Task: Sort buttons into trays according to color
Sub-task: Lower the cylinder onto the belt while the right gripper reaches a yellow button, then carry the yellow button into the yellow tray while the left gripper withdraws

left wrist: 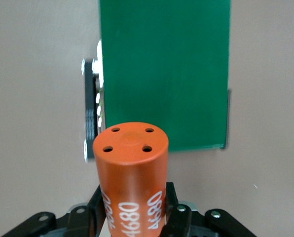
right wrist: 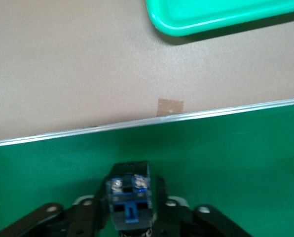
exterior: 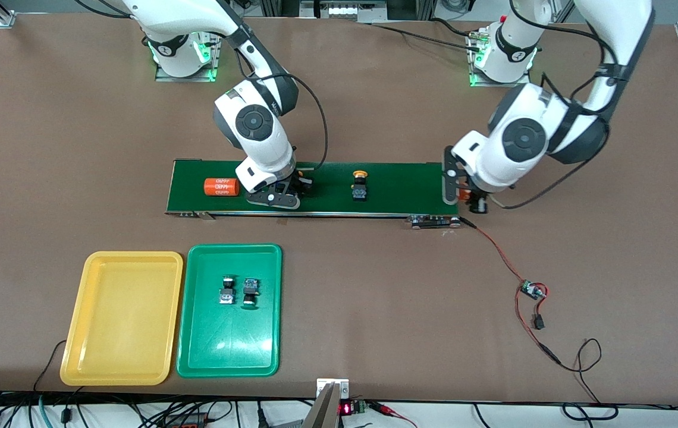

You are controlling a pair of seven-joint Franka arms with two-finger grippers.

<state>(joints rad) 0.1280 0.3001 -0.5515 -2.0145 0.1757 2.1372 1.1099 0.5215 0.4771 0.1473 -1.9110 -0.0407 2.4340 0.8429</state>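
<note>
Right gripper [right wrist: 129, 217] closing on a button [right wrist: 128, 197], low over the belt [exterior: 398, 184]. Left gripper [left wrist: 132, 217] grasps an orange cylinder [left wrist: 131, 168].

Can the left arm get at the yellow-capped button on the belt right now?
Probably not yet. The left tool is shut on an orange cylinder off the belt's end, so it would have to drop that first. The yellow-capped button itself stands alone on the belt.
</note>
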